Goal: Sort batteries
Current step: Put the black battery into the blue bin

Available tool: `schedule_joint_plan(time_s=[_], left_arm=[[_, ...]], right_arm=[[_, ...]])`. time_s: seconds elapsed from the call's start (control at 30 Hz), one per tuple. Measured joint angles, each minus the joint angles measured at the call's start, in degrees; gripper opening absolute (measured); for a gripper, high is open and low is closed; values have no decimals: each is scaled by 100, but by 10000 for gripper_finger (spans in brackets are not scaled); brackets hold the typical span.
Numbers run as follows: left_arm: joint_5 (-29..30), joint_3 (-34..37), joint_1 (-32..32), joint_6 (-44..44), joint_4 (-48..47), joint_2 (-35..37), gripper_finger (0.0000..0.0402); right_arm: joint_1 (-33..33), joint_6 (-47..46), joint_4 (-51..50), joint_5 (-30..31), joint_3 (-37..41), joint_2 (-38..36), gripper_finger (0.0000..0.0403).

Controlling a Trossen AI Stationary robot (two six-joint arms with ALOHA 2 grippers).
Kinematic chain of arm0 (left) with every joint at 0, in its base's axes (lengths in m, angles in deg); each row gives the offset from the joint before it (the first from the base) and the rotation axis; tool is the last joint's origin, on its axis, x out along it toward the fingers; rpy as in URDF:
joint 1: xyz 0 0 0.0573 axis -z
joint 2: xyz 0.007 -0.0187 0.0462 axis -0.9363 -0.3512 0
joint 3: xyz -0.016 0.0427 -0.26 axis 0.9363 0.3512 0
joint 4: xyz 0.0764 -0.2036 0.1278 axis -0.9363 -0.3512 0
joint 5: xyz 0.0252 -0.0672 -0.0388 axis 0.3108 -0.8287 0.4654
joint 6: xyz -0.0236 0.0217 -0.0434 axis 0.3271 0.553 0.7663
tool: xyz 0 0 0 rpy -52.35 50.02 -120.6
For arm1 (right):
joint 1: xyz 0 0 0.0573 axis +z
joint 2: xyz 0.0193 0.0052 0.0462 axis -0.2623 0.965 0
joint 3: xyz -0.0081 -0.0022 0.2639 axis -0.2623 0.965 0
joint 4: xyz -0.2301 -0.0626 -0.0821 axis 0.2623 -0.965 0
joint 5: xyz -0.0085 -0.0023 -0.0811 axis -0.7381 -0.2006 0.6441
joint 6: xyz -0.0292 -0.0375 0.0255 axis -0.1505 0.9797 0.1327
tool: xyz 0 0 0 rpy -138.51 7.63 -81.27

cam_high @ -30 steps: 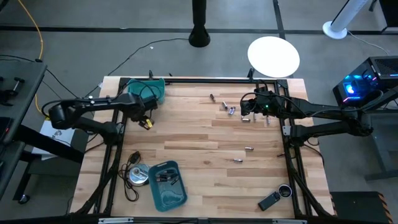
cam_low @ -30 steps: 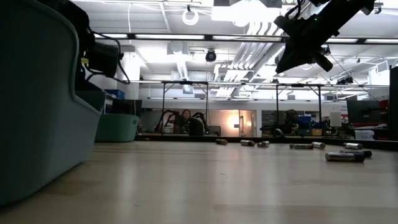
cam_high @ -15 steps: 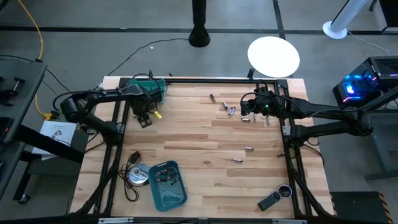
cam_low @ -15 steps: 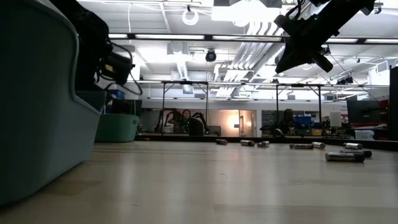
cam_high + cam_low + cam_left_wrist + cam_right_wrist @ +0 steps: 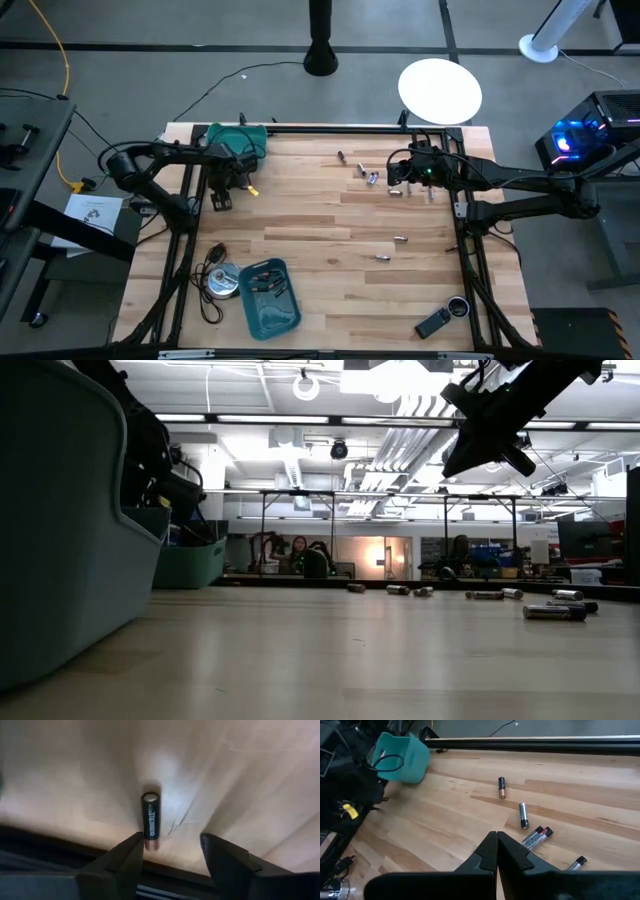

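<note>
Your left pincer (image 5: pixel 170 852) spread wide, black-copper battery (image 5: pixel 151 820) on table (image 5: pixel 240 780) just ahead between fingers, lined up for grasp. Your right pincer (image 5: pixel 497 851) pinched empty, hovering near scattered batteries (image 5: pixel 536 836).

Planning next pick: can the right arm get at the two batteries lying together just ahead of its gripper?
Probably yes. The right gripper hangs above the table close to the two batteries, nothing between them. It is shut, so must open first. The left gripper is across the table.
</note>
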Motion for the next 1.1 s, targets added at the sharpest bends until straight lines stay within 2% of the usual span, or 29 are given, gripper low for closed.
schedule_joint_plan(time_s=[0.1, 0.17, 0.27, 0.33, 0.43, 0.57, 0.87, 0.93, 1.0, 1.1], left_arm=[[-341, 3, -67, -243, 52, 2, 160], [-463, 3, -80, -306, 36, 0, 120], [-597, -7, -73, -267, -71, 0, 39], [-637, -34, -75, -109, -153, -3, 17], [-766, -103, -70, 24, -295, 59, 22], [-1042, -335, -43, 68, -338, 361, 9], [-928, -1112, -2, 557, -563, 1173, 5], [-1251, -1286, 109, 916, -597, 1365, 5], [-1920, -1370, 349, 1427, -567, 1591, 5], [-2825, -1380, 1083, 2386, -471, 1905, 4]], right_arm=[[2, -95, 0, -7, 0, 0, 1], [2, -179, 0, -10, 0, 0, 1], [2, -205, 11, -15, 0, 0, 1], [2, -205, 62, -17, 0, -1, 1], [2, -202, 76, -17, 0, 0, 1], [2, -199, 77, -22, 0, 0, 1], [2, -196, 94, -22, 0, 0, 1], [2, -195, 92, -24, 0, 0, 1], [2, -192, 92, -23, 0, 0, 1], [2, -153, 88, -23, 0, 0, 1]])
